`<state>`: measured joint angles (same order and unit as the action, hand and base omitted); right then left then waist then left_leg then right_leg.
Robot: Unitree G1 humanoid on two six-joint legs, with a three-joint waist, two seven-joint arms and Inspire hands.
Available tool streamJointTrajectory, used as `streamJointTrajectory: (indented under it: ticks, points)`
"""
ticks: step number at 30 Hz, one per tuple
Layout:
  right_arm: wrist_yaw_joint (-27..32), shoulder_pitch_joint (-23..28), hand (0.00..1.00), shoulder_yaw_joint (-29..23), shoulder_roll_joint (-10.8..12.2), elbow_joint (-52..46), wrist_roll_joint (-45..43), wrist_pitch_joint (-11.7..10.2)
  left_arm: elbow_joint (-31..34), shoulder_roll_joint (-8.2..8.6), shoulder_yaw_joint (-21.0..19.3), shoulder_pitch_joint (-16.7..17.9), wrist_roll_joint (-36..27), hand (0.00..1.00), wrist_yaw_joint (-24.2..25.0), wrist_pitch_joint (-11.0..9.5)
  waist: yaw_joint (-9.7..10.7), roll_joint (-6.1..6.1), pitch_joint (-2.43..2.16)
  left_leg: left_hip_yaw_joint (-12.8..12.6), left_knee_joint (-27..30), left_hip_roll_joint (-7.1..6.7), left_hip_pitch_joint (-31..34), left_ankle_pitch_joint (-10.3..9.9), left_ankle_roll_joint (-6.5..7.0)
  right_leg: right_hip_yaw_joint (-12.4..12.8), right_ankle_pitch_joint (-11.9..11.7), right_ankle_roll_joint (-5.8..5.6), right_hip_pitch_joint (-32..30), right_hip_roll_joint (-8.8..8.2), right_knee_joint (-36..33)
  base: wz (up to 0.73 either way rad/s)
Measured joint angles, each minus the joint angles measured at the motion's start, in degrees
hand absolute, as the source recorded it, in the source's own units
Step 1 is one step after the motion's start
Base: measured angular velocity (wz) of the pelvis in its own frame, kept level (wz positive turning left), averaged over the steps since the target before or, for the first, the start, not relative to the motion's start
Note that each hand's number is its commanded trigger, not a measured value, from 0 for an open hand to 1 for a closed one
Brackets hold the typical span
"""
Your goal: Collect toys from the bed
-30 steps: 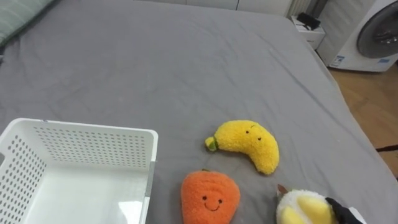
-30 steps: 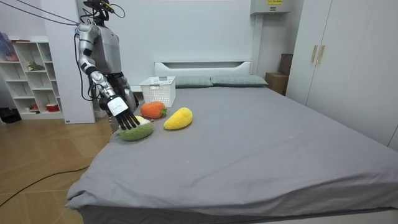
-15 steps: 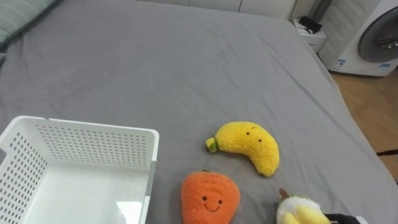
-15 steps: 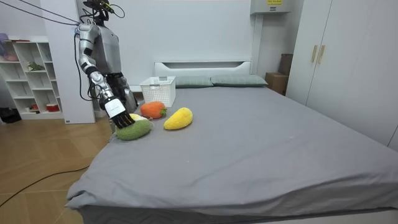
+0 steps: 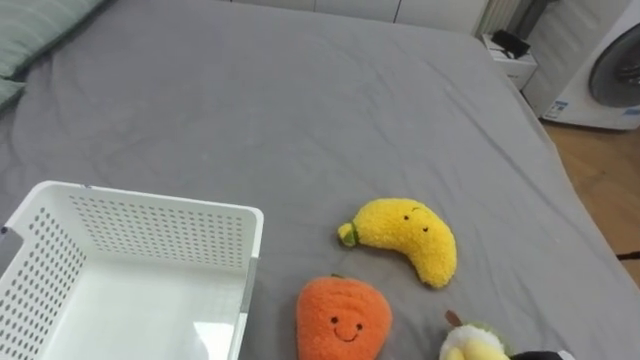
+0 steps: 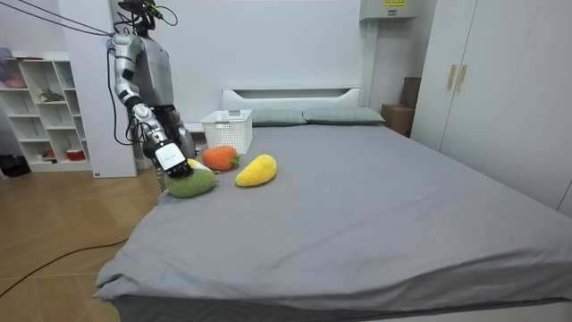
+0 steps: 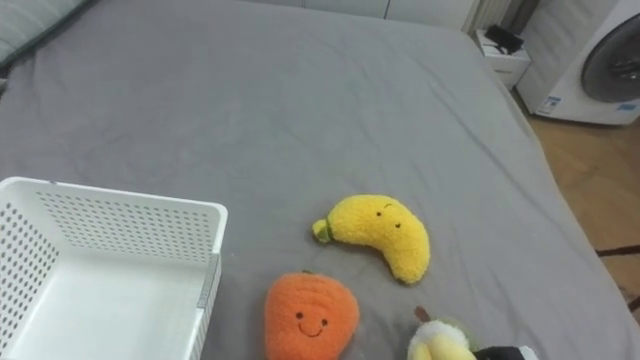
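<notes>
Three plush toys lie on the grey bed (image 5: 300, 110). The yellow banana (image 5: 405, 237) is to the right of the orange round toy (image 5: 343, 320). A green and yellow plush (image 5: 472, 343) shows at the bottom edge. My right hand (image 5: 545, 356) comes in at the lower right against it. In the room view that right hand (image 6: 172, 159) is curled over the green plush (image 6: 192, 185) at the bed's side edge. The white perforated basket (image 5: 150, 200) stands empty to the left of the toys.
Pillows (image 6: 335, 115) lie at the head of the bed, one at the upper left (image 5: 40, 30). Past the bed's right edge are wooden floor (image 5: 600, 170) and a washing machine (image 5: 612, 60). I stand at the bed's side by a white shelf (image 6: 40, 107).
My right hand's fingers, spread over the green plush a second ago, have curled down onto it. The eye view has shifted a little, so the toys sit lower in it.
</notes>
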<state>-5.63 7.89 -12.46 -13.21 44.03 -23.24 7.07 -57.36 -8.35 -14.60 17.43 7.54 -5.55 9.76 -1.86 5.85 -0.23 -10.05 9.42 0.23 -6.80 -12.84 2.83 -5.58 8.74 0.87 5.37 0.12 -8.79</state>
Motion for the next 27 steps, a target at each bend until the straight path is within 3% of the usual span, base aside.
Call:
streamJointTrajectory:
  ticks: [11, 13, 20, 27]
  points:
    - [-0.14, 0.33, 1.00, -0.04, 0.00, -3.55, -0.08, 0.80, -0.33, -0.07, 0.00, -0.17, 0.06, 0.00, 0.98, 0.00, 0.15, -0.02, 0.20, 0.45, -0.02, -0.08, 0.21, -0.01, -0.01, 0.06, 0.01, 0.00, 0.04, -0.05, -0.02, 0.01]
    - [-0.54, 0.65, 1.00, -0.09, -0.02, -11.38, -0.13, 1.44, -0.80, -0.02, -0.10, -0.20, -0.23, 0.00, 1.10, -0.10, 0.54, -0.40, 0.37, -0.02, 0.10, -0.04, 0.51, 0.00, 0.00, 0.12, 0.00, 0.00, -0.47, -0.07, -0.19, -0.09]
    - [-0.60, 0.20, 1.00, -0.12, -0.15, -30.62, -1.54, 1.17, -0.71, 0.08, -0.02, -1.18, -0.10, 0.00, 1.30, -0.29, 1.76, -0.63, 0.21, -0.30, 0.10, -0.05, 0.56, 0.01, 0.00, 0.23, 0.01, -0.01, -0.66, -0.06, -0.11, -0.02]
    - [-0.84, -0.48, 1.00, -0.01, -0.23, -43.21, -1.44, 1.40, -0.81, 0.96, 0.23, -2.68, -2.65, 0.00, 1.11, -1.39, 1.59, -1.33, 0.04, -0.80, -0.25, 0.02, 0.58, 0.02, 0.00, 0.85, -0.01, -0.01, -1.42, 0.10, -0.40, -0.05]
